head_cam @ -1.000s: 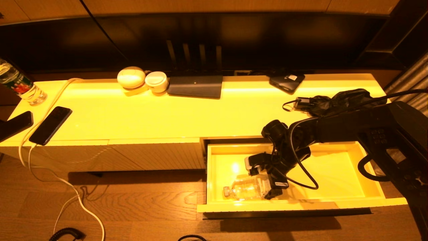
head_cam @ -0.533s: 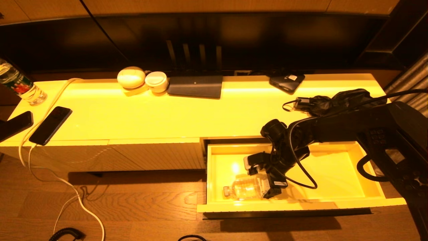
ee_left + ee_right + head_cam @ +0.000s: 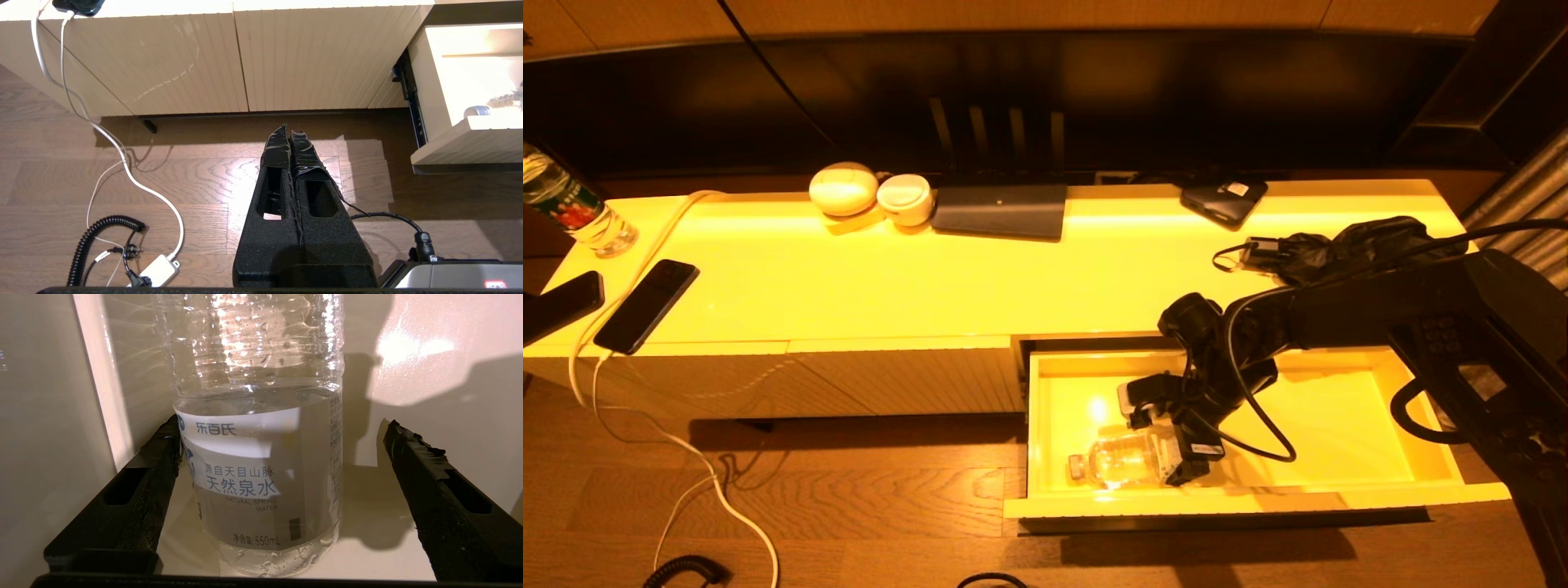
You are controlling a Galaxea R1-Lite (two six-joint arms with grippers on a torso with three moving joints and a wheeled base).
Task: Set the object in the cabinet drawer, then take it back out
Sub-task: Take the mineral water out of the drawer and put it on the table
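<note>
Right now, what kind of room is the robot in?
Probably a living room or hotel room: a long low cabinet on a wood floor, phones charging on top, a dark screen behind.

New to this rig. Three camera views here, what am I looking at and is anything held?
It is a two-armed robot in front of a low cabinet. The wide picture is from its head; the other two are from cameras on each wrist. The right pincer reaches into the open drawer, its fingers spread on either side of a water bottle lying there, one touching the label, the other apart, so nothing is gripped. The left pincer hangs shut above the floor, idle. On the cabinet top lie phones, a dark pad and two pale round cases.
</note>
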